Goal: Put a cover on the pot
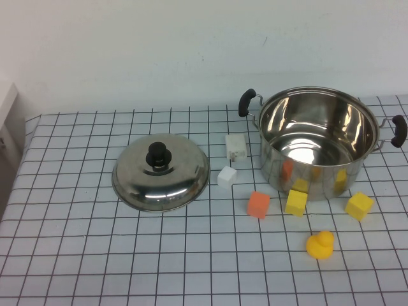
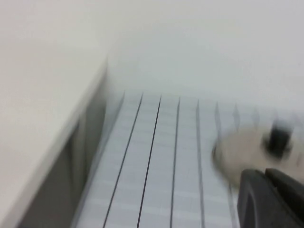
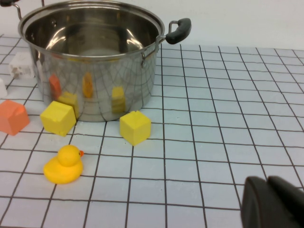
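The pot (image 1: 299, 118) stands open and empty at the back right of the checked table, its two black handles out to the sides. It also shows in the right wrist view (image 3: 95, 71). The domed steel lid (image 1: 182, 175) with a black knob (image 1: 158, 155) lies on the table to the pot's left; it is a blur in the left wrist view (image 2: 240, 152). Neither arm shows in the high view. My left gripper (image 2: 268, 190) is shut and empty, off to the lid's left. My right gripper (image 3: 268, 199) is shut and empty, low over the table to the pot's right.
Two white blocks (image 1: 236, 146) (image 1: 227, 176) lie between lid and pot. An orange block (image 1: 258, 204), two yellow blocks (image 1: 296, 203) (image 1: 359, 206) and a yellow duck (image 1: 320, 245) lie in front of the pot. A white ledge (image 2: 42, 118) borders the table's left edge.
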Motion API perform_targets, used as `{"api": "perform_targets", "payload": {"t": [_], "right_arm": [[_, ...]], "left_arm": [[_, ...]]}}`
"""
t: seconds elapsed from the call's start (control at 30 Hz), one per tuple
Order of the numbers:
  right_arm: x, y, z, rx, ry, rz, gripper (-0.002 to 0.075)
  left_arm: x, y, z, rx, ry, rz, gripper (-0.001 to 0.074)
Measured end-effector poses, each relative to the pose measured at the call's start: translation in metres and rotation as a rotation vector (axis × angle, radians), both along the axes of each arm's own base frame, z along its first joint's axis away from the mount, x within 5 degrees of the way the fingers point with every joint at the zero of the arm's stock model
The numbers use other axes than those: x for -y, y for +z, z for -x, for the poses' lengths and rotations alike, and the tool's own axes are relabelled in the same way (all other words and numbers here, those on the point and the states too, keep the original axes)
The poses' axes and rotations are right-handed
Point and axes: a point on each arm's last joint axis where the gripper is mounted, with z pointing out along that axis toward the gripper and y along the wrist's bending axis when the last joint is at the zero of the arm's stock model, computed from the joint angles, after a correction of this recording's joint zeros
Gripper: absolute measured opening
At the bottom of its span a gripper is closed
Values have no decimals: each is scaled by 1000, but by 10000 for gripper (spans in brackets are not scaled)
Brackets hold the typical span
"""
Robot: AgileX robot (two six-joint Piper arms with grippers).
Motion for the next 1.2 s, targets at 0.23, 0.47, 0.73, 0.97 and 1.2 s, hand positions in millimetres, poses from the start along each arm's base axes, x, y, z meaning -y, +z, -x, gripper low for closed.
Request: {"api": "perform_targets", "payload": {"t": [0.23,0.47,0.73,0.97,1.2], "right_arm": [[0,0,0,0,0,0,9],[0,0,0,0,0,0,9],[0,0,0,0,0,0,9],[0,0,0,0,0,0,9],[0,0,0,0,0,0,9]], "left_arm": [[6,40,4,446,-57,-49,-3],[9,61,15,706,-93,-34,-3],[3,87,14,425,-40,108,-3],[1,132,-16,242,-20,184,-3],[-3,137,-91,76,-6,243,-2]]}}
